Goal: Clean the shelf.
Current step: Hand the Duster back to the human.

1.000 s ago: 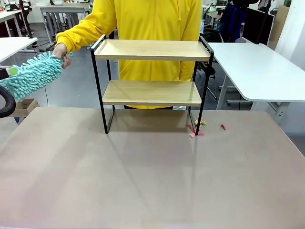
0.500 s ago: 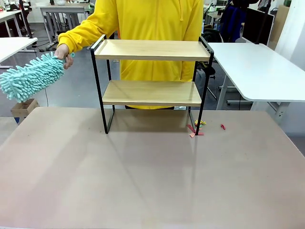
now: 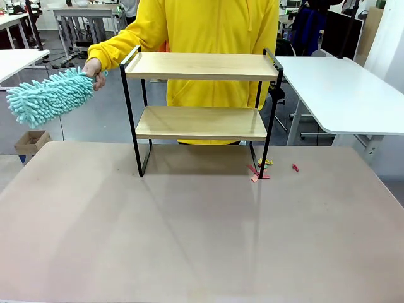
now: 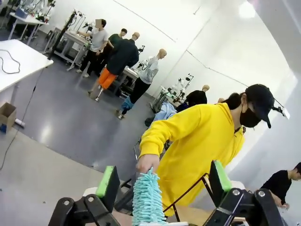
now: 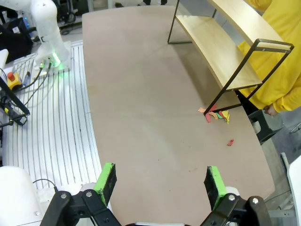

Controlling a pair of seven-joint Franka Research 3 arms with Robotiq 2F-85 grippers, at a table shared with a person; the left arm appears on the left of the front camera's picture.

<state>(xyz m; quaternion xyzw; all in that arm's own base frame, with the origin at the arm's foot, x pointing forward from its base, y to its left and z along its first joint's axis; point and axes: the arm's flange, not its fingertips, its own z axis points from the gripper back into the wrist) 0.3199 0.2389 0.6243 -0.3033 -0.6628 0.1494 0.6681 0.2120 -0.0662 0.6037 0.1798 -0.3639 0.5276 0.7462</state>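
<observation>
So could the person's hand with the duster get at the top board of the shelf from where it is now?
Probably yes. The hand holds the teal duster just beside the shelf at top-board height, and that board is bare, with only the raised side rail between them.

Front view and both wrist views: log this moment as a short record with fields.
shelf: two-tier black metal rack with light wooden boards, standing at the table's far edge, boards bare
duster: fluffy turquoise microfibre duster, in the person's hand, left of the rack
left gripper: jaws open, nothing held
right gripper: jaws open, nothing held
table: red scraps by the rack's foot
</observation>
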